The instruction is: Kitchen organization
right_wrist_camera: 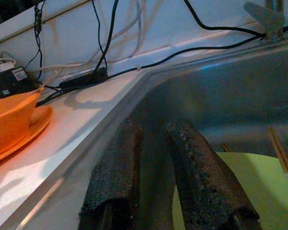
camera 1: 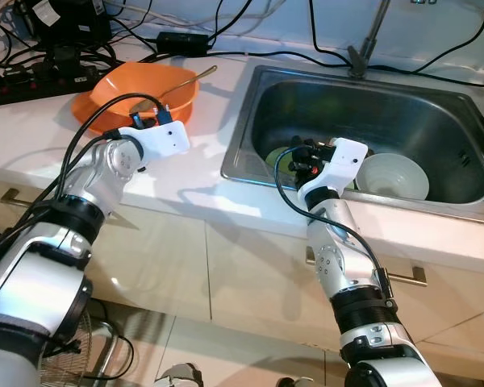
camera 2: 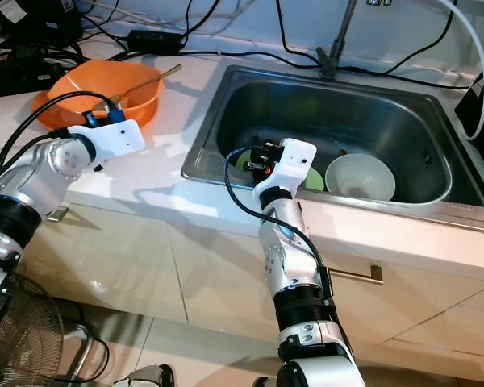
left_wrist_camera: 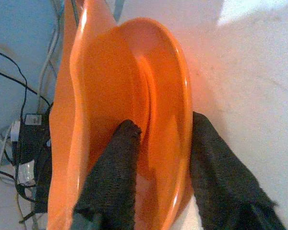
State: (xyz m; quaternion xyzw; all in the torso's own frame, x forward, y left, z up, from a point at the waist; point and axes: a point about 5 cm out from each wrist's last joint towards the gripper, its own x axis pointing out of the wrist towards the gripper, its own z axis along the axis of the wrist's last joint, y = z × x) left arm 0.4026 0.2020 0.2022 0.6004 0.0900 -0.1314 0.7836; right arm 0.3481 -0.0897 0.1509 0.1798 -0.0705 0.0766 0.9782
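Orange bowl (camera 1: 137, 93), steel-grey sink (camera 1: 436, 129), lime-green plate (right_wrist_camera: 249, 187), white bowl (camera 1: 393, 176)
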